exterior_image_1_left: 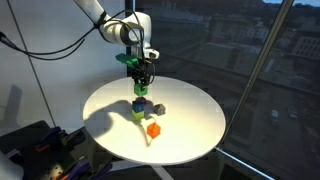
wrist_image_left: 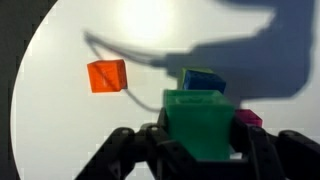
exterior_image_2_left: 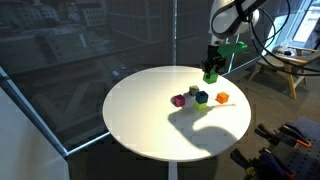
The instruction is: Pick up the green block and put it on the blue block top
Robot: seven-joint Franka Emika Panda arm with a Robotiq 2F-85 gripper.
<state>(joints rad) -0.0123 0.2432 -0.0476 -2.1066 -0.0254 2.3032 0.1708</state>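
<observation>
Pincer [wrist_image_left: 200, 146] clenched on the green block [wrist_image_left: 195, 112], held in the air above the white counter [exterior_image_1_left: 190, 122].
We see the blue block [wrist_image_left: 203, 80] resting on a lime-green block just beyond the green one in the wrist view, a magenta block [wrist_image_left: 249, 118] close beside it, and an orange block [wrist_image_left: 107, 75] lying apart.

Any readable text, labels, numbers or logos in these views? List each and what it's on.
None readable in any view.
Faces of the small bright green cube, dark blue cube and orange cube: plain, no markings.
The round white table: blank.
</observation>
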